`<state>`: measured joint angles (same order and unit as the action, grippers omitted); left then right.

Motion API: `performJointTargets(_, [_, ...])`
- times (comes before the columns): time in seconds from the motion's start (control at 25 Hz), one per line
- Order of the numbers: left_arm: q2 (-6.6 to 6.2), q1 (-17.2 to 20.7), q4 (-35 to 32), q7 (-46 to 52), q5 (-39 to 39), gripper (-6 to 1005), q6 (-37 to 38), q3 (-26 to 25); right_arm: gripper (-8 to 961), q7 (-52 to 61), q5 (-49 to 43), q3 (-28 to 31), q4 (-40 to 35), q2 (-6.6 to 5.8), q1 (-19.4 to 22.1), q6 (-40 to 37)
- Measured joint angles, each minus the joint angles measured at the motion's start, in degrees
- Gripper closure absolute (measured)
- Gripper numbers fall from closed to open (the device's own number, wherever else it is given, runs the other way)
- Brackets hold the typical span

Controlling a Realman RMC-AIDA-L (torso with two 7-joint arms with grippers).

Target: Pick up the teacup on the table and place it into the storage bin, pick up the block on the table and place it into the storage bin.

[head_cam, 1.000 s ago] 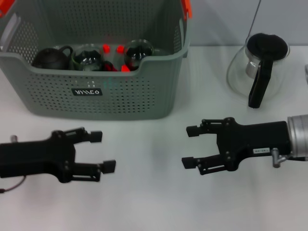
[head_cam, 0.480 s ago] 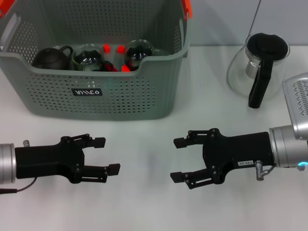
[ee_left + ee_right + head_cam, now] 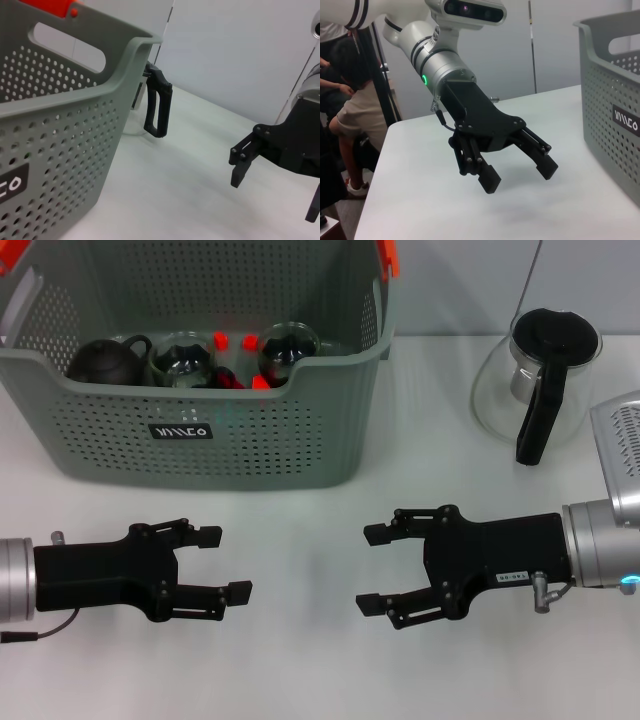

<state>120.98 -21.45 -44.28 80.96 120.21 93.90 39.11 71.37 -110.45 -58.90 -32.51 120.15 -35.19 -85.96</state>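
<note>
Left end effector (image 3: pixel 222 562): fingers spread wide, holding nothing, low over the worktop (image 3: pixel 300 670), tips turned toward the right end effector; likely parked.
Storage bin (image 3: pixel 200 430): just beyond the left end effector; dark teapot (image 3: pixel 105 360), glass cups (image 3: pixel 185 355) and red pieces (image 3: pixel 245 342) already lie inside, so the task looks finished.
Open room: bare worktop between the two end effectors, nothing to catch.
Right end effector (image 3: pixel 382 568): wide, holding nothing, facing the left one.
Glass pitcher (image 3: pixel 540 380): beyond the right end effector, well apart.
</note>
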Motion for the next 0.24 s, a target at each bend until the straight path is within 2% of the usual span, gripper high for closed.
performJointTargets(0.24, [-0.04,-0.2,0.0,0.0,0.0,54,-0.2,0.0,68,0.0,0.0,0.0,0.0,-0.01,-0.2,1.3])
